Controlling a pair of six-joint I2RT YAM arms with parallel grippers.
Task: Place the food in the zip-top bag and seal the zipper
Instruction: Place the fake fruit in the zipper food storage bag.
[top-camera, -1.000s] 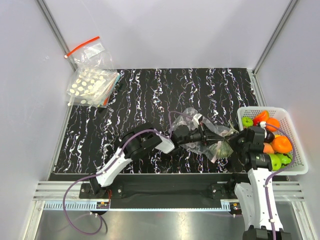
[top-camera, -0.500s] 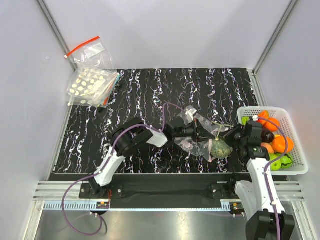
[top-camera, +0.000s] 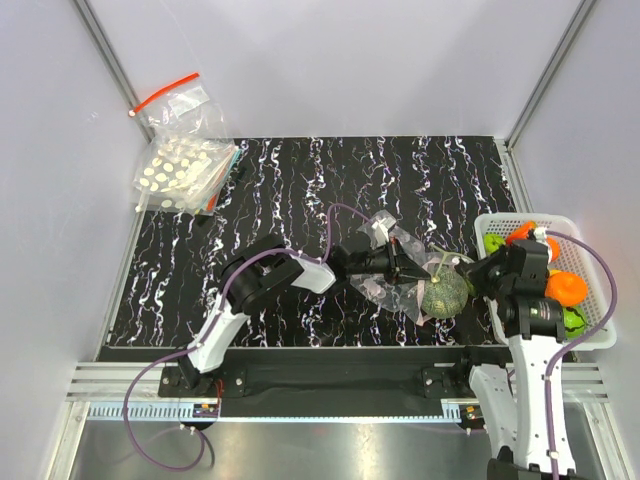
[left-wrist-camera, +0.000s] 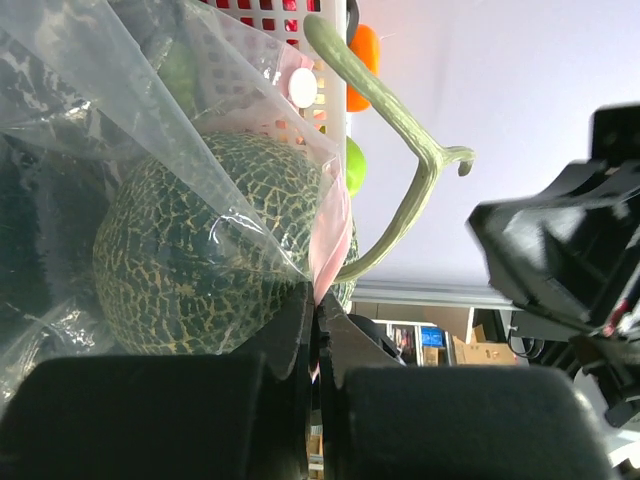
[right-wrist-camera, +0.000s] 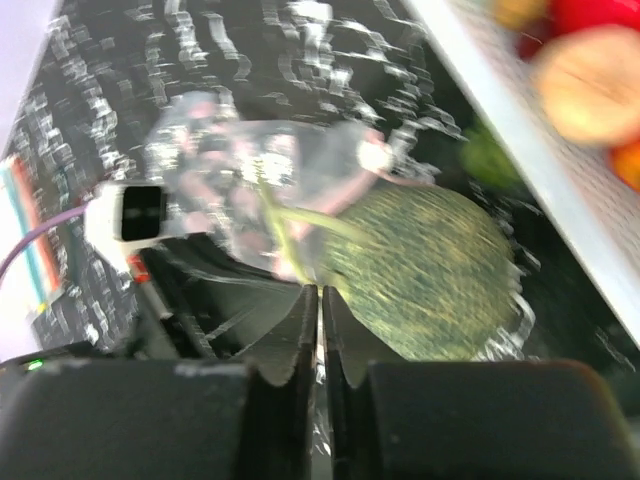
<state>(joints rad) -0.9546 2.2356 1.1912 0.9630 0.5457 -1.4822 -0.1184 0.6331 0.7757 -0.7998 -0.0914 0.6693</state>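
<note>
Left gripper (left-wrist-camera: 316, 305) pinches the bag (left-wrist-camera: 150, 120) at its zipper (left-wrist-camera: 335, 215). Right gripper (right-wrist-camera: 320, 296) is closed, apparently empty. Melon (top-camera: 443, 293) sits partly inside; full insertion and sealing remain.

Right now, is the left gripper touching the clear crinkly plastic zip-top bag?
Touching. The left wrist view shows the left gripper pinching the pinkish mouth edge of the clear crinkly bag.

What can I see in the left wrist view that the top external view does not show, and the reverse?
Only left wrist: the left gripper shut on the pinkish zipper. Only top external: the stacked dotted bags and the red-strip bag at the far left corner. Both: the melon, the zip-top bag and the white basket.
</note>
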